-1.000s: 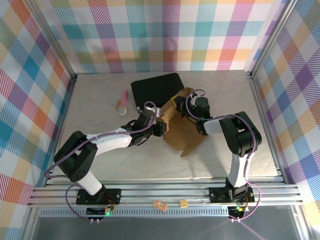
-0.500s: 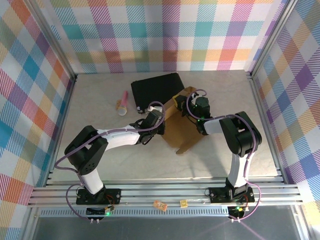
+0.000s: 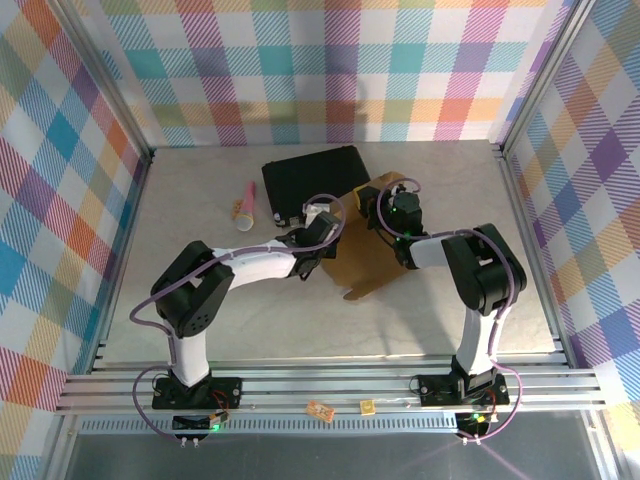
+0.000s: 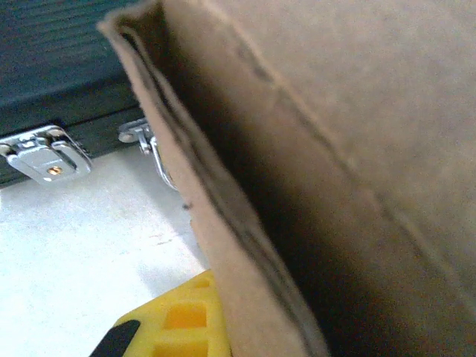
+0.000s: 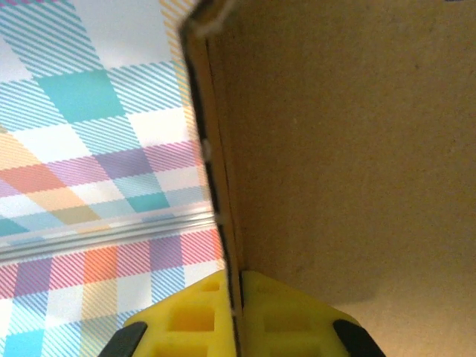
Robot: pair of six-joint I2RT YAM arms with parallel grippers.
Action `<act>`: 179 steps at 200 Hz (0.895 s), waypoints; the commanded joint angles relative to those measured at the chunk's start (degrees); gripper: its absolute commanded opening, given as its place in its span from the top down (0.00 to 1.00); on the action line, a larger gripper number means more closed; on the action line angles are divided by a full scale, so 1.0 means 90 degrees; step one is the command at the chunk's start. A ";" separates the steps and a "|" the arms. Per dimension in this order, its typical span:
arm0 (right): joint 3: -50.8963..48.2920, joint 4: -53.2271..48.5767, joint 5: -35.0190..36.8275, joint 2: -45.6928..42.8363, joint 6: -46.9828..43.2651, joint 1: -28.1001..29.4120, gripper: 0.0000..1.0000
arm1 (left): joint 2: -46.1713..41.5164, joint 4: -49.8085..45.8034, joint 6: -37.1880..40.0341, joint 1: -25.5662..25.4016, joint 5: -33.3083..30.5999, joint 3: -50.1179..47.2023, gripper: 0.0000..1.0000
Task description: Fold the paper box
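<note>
From above, the paper box (image 3: 368,262) lies half-formed in the middle of the table (image 3: 234,327), just in front of the black case (image 3: 305,178). I have it from two sides, I judge so that a wall stands up while the crease sets. My left gripper (image 3: 328,243) is at its left edge and my right gripper (image 3: 383,212) at its far corner.

Through my left wrist camera, a cardboard wall runs down against my one visible yellow finger (image 4: 182,323). I judge the jaws are pinched together on that wall. The case's latch (image 4: 44,160) shows beyond.

Through my right wrist camera, both yellow fingers (image 5: 186,323) squeeze a cardboard edge between them, clamped tight.
</note>
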 commanded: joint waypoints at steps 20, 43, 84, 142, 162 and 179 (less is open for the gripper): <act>-0.0118 -0.1037 -0.0483 -0.0491 0.0205 0.0256 1.00 | 0.0689 -0.1743 -0.0626 0.0092 -0.1222 0.0895 1.00; -0.0066 -0.1214 -0.0482 -0.0504 0.0240 0.0256 1.00 | 0.0896 -0.2029 -0.0655 0.0092 -0.1277 0.1110 1.00; -0.0052 -0.1240 -0.0467 -0.0472 0.0315 0.0256 1.00 | 0.1058 -0.1847 -0.0540 0.0140 -0.1136 0.1223 0.89; -0.0008 -0.1279 -0.0399 -0.0412 0.0548 0.0256 1.00 | 0.1311 -0.1504 -0.0303 0.0386 -0.1006 0.1374 0.82; 0.0060 -0.1387 -0.0377 -0.0435 0.0575 0.0257 1.00 | 0.1409 -0.1176 -0.0289 0.0470 -0.0983 0.1400 0.82; 0.0112 -0.1483 -0.0365 -0.0445 0.0565 0.0256 1.00 | 0.1497 -0.1101 -0.0287 0.0526 -0.1026 0.1447 0.90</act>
